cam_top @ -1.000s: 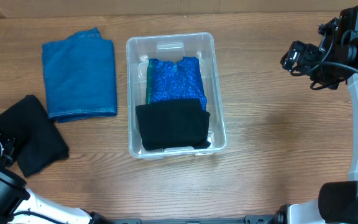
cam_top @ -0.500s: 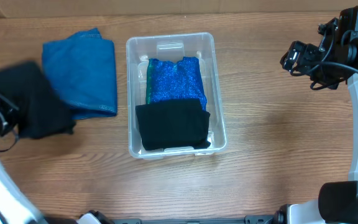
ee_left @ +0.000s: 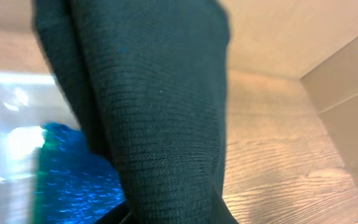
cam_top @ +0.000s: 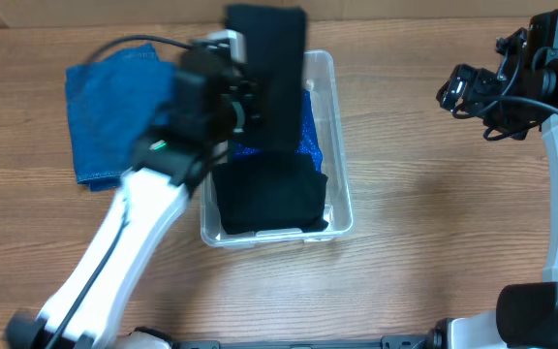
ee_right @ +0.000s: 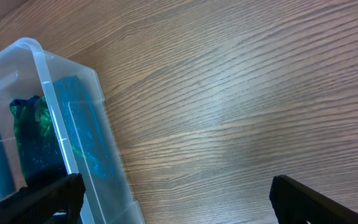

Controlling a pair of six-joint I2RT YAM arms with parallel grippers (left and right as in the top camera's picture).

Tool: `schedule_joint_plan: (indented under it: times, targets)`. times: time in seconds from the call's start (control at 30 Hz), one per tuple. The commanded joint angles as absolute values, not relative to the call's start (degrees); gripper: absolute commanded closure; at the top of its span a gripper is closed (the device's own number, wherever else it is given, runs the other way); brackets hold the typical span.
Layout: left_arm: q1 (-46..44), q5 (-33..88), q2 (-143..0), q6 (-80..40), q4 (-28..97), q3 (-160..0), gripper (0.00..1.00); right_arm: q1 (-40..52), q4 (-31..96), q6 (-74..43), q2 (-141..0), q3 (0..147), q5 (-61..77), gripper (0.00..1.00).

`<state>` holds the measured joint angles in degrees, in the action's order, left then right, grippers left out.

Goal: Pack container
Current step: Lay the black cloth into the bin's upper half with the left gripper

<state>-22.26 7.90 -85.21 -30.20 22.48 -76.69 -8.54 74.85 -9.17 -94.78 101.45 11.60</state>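
The clear plastic container [cam_top: 340,208] stands mid-table, holding a sparkly blue cloth [cam_top: 308,136] and a folded black cloth [cam_top: 269,199] at its near end. My left gripper [cam_top: 250,102] is shut on a second black cloth [cam_top: 277,68], which hangs above the container's far end. In the left wrist view that black cloth [ee_left: 160,118] hangs down the middle of the frame, with the sparkly blue cloth [ee_left: 73,180] below. My right gripper [cam_top: 453,92] is open and empty, raised at the right; its view shows the container [ee_right: 73,112] at the left.
A folded blue denim-coloured cloth [cam_top: 105,116] lies on the wooden table left of the container, partly under my left arm. Bare wood lies between the container and the right arm.
My left arm has swung from the table's left edge to over the container, carrying the black cloth up and right. The right arm has not moved.
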Motion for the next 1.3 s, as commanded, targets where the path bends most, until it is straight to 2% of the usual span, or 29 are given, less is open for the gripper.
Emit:
schedule_joint_plan:
  times: [0.0,0.13,0.27,0.43,0.5,0.53,0.57,0.6,0.63,0.73,0.8,0.83,0.87,0.93,1.1,1.27]
  targets:
    - [-24.1,5.6,-93.8,-44.9,17.2,-77.4,0.96,-8.4,74.7,-9.0,-94.5,101.6,11.7,0.00]
    - [-24.6,8.6,-101.3,-50.5,13.7,-77.4,0.96,-8.4,74.7,-9.0,-94.5,101.6,11.7,0.00]
    - [-24.5,11.6,-105.9,-50.6,13.5,-77.4,0.96,-8.4,74.7,-9.0,-94.5,101.6,11.7,0.00]
    - [-23.4,12.2,-103.7,-50.6,16.5,-77.4,0.96,-8.4,74.9,-9.0,-94.5,101.6,11.7,0.00]
    - [-23.1,11.5,-102.3,-50.3,16.6,-77.4,0.81,-8.4,74.9,-9.0,-94.5,101.6,11.7,0.00]
    - [-22.7,11.4,-101.9,-50.1,16.5,-77.4,0.67,-8.4,74.9,-9.0,-94.5,101.6,11.7,0.00]
    - [-22.0,11.5,-101.5,-49.3,16.1,-77.4,0.57,-8.4,75.0,-9.0,-94.5,101.6,11.7,0.00]
    - [-21.2,11.4,-100.9,-47.9,16.2,-77.5,0.19,-8.4,75.0,-9.0,-94.5,101.6,11.7,0.00]
    - [-20.4,11.4,-100.0,-46.3,16.5,-77.5,0.00,-8.4,74.9,-9.0,-94.5,101.6,11.7,0.00]
    - [-18.3,5.8,-93.6,-42.0,19.5,-77.5,0.00,-8.4,74.9,-9.0,-94.5,101.6,11.7,0.00]
    - [-19.0,5.9,-90.4,-33.2,17.8,-77.5,0.00,-8.4,74.7,-9.0,-94.5,101.6,11.7,0.00]
    - [-20.0,7.5,-89.5,-26.5,16.9,-77.5,0.10,-8.4,74.7,-9.0,-94.5,101.6,11.7,0.00]
    - [-21.2,11.2,-89.4,-19.3,16.6,-77.5,0.47,-8.4,74.7,-9.0,-94.5,101.6,11.7,0.00]
    - [-22.8,16.0,-90.8,-15.0,16.6,-77.5,0.96,-8.4,74.7,-9.0,-94.5,101.6,11.7,0.00]
    - [-22.8,25.7,-101.7,-18.5,15.7,-77.5,0.96,-8.4,74.5,-9.0,-94.5,101.6,11.7,0.00]
    - [-21.7,26.6,-116.4,-27.0,18.8,-77.5,0.96,-8.4,74.5,-8.8,-94.5,101.6,11.7,0.00]
